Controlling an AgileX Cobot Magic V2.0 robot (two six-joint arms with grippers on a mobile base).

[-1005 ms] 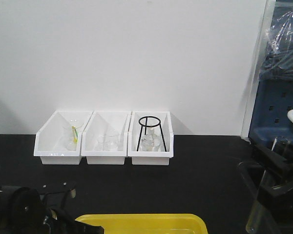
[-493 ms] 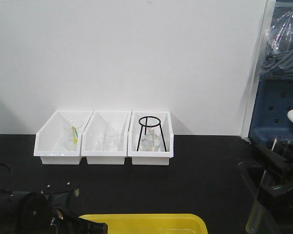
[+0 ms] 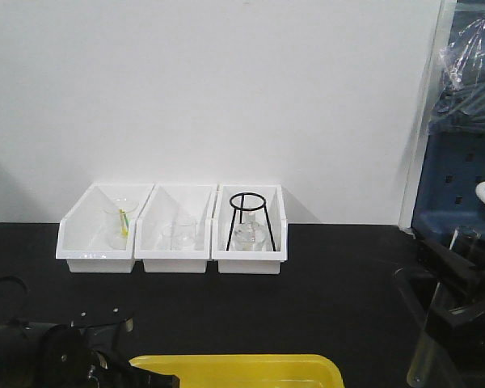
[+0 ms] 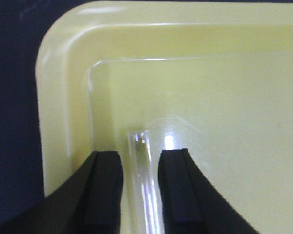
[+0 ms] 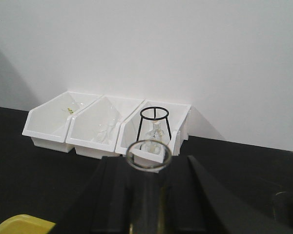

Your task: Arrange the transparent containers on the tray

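The yellow tray (image 3: 242, 365) lies at the table's near edge. In the left wrist view its corner rim (image 4: 63, 97) shows, and a slim clear test tube (image 4: 145, 190) lies on the tray floor. My left gripper (image 4: 140, 187) is open around this tube, with a thin gap on the left side. From the front, the left gripper (image 3: 170, 377) sits low at the tray's left end. At the right, my right gripper (image 3: 459, 303) is shut on a wider test tube (image 3: 427, 343) that hangs tilted over the table. Its rimmed mouth (image 5: 149, 155) points up between the right gripper (image 5: 149, 197) fingers.
Three white bins (image 3: 174, 234) stand in a row against the back wall, holding beakers and a flask under a black ring stand (image 3: 247, 220). A blue cabinet (image 3: 461, 178) stands at the far right. The tray's corner (image 5: 19, 225) shows at lower left in the right wrist view.
My left arm has slid right and sunk lower at the tray's left end. The right arm and its tube have stayed put.
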